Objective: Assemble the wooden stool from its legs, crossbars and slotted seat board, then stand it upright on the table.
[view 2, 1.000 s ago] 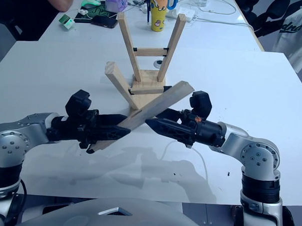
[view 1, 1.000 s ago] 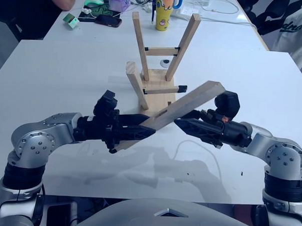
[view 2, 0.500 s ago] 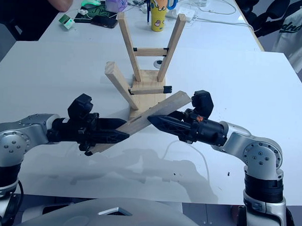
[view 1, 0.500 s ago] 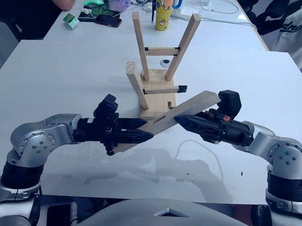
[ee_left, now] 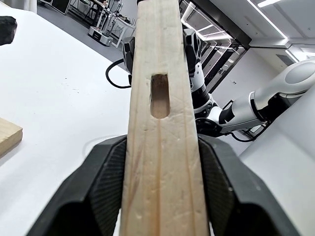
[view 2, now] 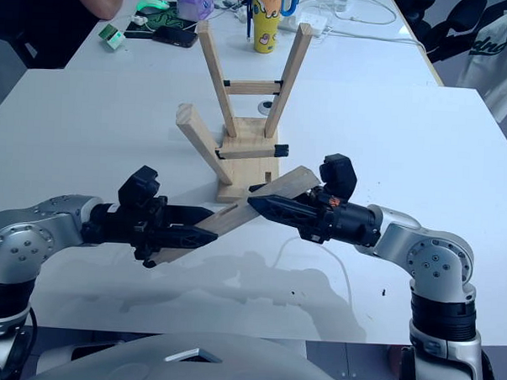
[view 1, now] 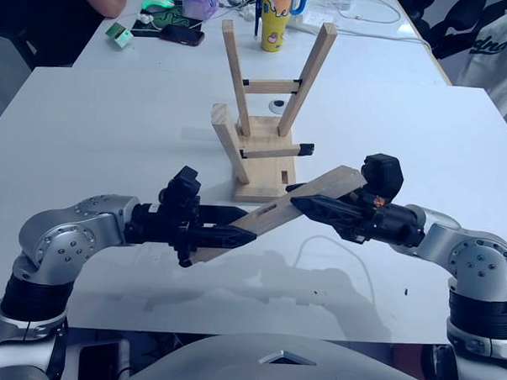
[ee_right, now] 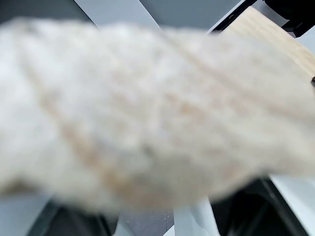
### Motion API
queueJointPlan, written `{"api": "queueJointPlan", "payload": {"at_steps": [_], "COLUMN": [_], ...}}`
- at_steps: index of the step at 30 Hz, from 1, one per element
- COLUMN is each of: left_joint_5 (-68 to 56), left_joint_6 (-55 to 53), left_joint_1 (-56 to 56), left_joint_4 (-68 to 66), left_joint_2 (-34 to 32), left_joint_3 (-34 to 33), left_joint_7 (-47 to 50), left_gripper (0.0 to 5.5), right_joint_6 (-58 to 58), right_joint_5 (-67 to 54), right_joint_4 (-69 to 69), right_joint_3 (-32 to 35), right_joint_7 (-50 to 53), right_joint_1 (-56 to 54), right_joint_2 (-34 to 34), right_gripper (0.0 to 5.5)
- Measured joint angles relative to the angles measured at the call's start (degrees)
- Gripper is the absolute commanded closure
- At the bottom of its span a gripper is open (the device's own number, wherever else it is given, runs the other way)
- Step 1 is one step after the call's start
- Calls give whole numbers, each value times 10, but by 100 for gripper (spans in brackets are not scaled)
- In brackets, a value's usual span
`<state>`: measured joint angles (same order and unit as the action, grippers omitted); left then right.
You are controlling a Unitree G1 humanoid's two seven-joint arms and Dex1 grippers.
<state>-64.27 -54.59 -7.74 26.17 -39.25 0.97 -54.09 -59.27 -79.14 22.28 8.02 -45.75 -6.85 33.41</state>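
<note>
The left gripper [view 1: 235, 234] has its jaws clamped on the lower end of a slotted wooden leg [view 1: 273, 212]. The right gripper [view 1: 301, 204] grips the raised upper end. The leg slants above the tabletop [view 1: 113, 125], just before the upturned half-built stool [view 1: 267, 167].

There are four wooden legs. One loose leg [view 1: 278, 210] is clamped in the fingers of both grippers, the left gripper [view 1: 243, 232] and the right gripper [view 1: 299, 202]. Three stand beyond the fingertips: a first upright leg [view 1: 236, 76], a second upright leg [view 1: 311, 75] and one tilted leg [view 1: 228, 145]. There are two crossbars, an upper crossbar [view 1: 271, 85] and a lower crossbar [view 1: 276, 151], and one seat board [view 1: 267, 169]. Far past the fingers are one cup [view 1: 274, 23], one phone [view 1: 182, 35] and one green box [view 1: 120, 35].
</note>
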Motion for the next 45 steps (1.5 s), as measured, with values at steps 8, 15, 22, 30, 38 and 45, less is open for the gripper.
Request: {"api": "queueJointPlan", "payload": {"at_steps": [8, 15, 22, 30, 38, 45], "left_joint_5": [-30, 89, 400, 739, 821, 880], "left_joint_6": [2, 66, 263, 428, 468, 409], "left_joint_1": [-14, -2, 17, -77, -151, -160], "left_joint_4": [-8, 26, 7, -202, -288, -300], "left_joint_2": [28, 2, 13, 100, 189, 190], "left_joint_3": [-40, -14, 158, 355, 359, 362], "left_joint_7": [51, 55, 98, 186, 226, 198], "left_gripper": [241, 241, 241, 241, 241, 241], "right_joint_6": [7, 26, 67, 128, 130, 128], "right_joint_5": [49, 136, 223, 321, 343, 343], "right_joint_4": [-17, -63, -185, -310, -325, -313], "right_joint_3": [-1, 17, 51, 27, 23, 26], "right_joint_7": [-8, -81, -177, -258, -275, -270], "right_joint_1": [16, 46, 3, -103, -124, -131], "right_joint_2": [13, 93, 205, 238, 222, 200], "right_gripper": [344, 344, 344, 344, 344, 344]}}
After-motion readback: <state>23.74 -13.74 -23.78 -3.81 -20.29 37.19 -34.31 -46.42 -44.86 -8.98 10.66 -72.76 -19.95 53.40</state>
